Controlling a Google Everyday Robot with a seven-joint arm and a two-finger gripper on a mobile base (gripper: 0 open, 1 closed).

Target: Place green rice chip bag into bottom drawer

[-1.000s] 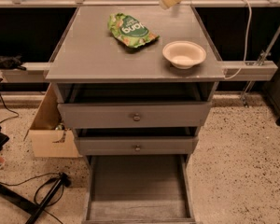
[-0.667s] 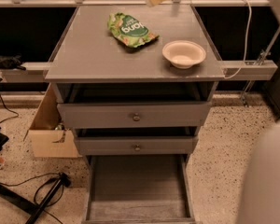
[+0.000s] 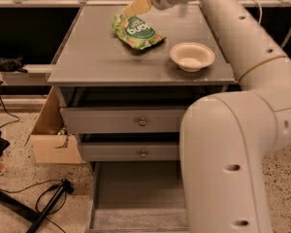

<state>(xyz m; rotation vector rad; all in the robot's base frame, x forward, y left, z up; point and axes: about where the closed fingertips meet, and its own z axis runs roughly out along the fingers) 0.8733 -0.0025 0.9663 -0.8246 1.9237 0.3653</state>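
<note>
Pincer (image 3: 137, 6) hangs at the far end of the green rice chip bag (image 3: 138, 32), which lies diagonally on the table (image 3: 97, 57), pointing toward the bowl (image 3: 192, 56). Whether the pincer is apart or together cannot be told.

- A cream round bowl (image 3: 192, 56) is set upright on the grey cabinet top (image 3: 97, 57), near its right front corner.
- Two knobbed upper drawers (image 3: 121, 121) are stacked beneath that top.
- An open cardboard box (image 3: 51, 137) is placed on the speckled floor (image 3: 14, 174), against the cabinet's left side.
- Black cables (image 3: 44, 198) are laid nearby.
</note>
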